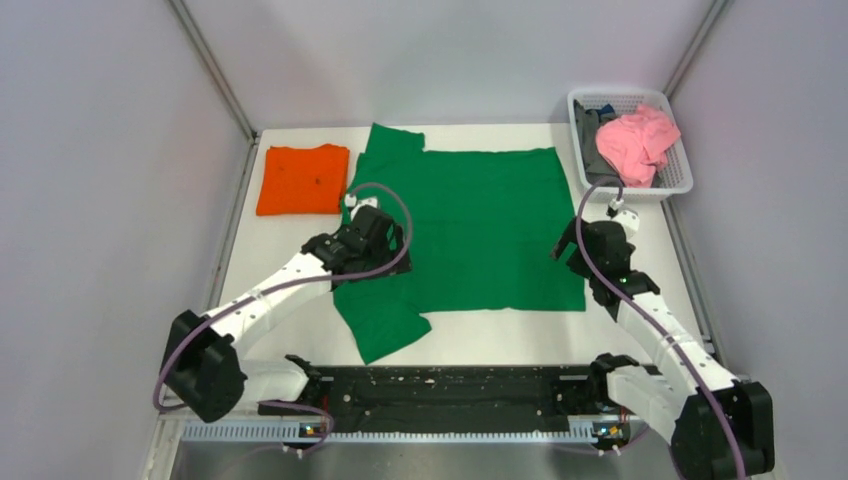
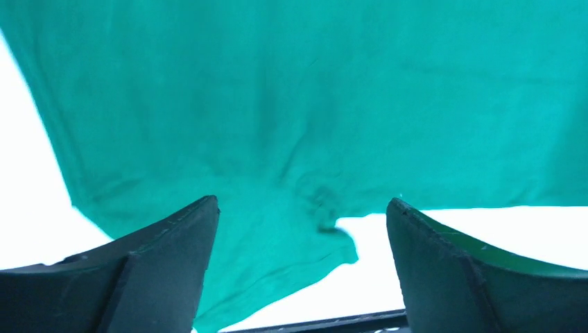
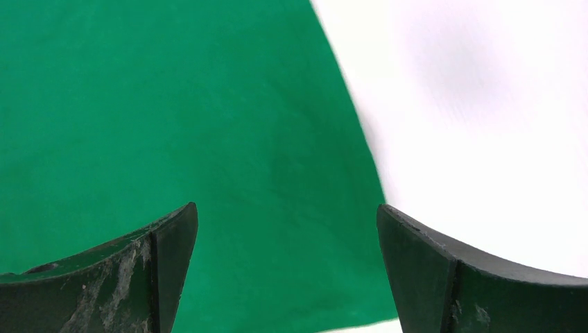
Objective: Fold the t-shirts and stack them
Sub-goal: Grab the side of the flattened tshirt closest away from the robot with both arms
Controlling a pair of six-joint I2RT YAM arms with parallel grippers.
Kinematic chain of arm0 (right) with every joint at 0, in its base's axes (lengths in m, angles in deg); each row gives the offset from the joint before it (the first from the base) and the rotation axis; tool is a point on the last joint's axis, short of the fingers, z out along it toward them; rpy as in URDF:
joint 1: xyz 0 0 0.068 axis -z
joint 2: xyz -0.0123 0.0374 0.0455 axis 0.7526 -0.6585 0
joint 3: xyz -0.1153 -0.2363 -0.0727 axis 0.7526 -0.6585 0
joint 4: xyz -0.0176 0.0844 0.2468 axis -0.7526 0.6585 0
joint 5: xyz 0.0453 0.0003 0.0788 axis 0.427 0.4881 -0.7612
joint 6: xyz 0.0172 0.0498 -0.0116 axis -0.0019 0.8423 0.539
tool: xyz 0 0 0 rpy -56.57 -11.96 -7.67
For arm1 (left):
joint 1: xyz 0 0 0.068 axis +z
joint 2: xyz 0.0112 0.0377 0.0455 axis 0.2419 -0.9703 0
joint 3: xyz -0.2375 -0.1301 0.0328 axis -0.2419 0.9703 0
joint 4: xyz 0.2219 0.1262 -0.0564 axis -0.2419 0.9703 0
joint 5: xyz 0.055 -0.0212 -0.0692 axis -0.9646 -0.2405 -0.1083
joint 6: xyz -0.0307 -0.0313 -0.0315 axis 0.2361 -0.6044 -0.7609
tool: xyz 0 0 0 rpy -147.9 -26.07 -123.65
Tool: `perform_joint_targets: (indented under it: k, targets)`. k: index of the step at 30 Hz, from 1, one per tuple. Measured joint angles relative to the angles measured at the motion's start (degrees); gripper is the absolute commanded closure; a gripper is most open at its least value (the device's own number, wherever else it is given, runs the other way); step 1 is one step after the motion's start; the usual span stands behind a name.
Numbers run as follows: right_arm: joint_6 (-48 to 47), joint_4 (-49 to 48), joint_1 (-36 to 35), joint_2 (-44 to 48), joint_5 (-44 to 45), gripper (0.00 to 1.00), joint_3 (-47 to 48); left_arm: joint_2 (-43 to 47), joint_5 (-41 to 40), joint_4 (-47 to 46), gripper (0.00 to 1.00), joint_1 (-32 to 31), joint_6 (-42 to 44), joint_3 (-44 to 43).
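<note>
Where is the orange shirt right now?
From above, the orange t-shirt lies folded at the far left corner of the table, just left of the spread green t-shirt.

Basket: upper right of your frame, a white slatted basket (image 1: pixel 684 165) sits on the table corner.
Pink cloth: a crumpled pink cloth (image 1: pixel 636 143) fills it.
Dark cloth: a dark cloth (image 1: pixel 590 120) lies beside the pink, at the basket's left.
Table: a white table (image 1: pixel 268 238) fills mid-frame.
Rail: a black rail (image 1: pixel 450 385) crosses your lower frame.
</note>
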Motion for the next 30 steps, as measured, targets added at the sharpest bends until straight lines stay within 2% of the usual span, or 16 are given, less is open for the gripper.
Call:
perform_joint_targets:
  k: [5, 9, 15, 21, 30]
  targets:
    - [1.01, 3.54, 0.37, 3.54, 1.46, 0.01, -2.56, 6.64, -3.08, 10.05, 0.20, -6.54, -7.72, 9.33]
    - [1.05, 3.52, 0.37, 4.13, 1.66, 0.01, -2.56, 12.28, -2.86, 17.42, 0.36, -14.05, -15.41, 16.35]
    - [1.14, 3.56, 0.37, 1.66, 1.60, 0.01, -2.56, 19.56, 0.68, 19.93, 0.55, -19.61, -24.28, 24.13]
    - [1.55, 3.72, 0.37, 0.76, 1.60, 0.02, -2.56, 20.39, 1.81, 19.69, 0.61, -20.57, -27.91, 27.12]
    - [2.08, 3.96, 0.37, 2.78, 1.57, 0.01, -2.56, 14.34, -1.14, 18.14, 0.64, -20.74, -28.68, 26.62]
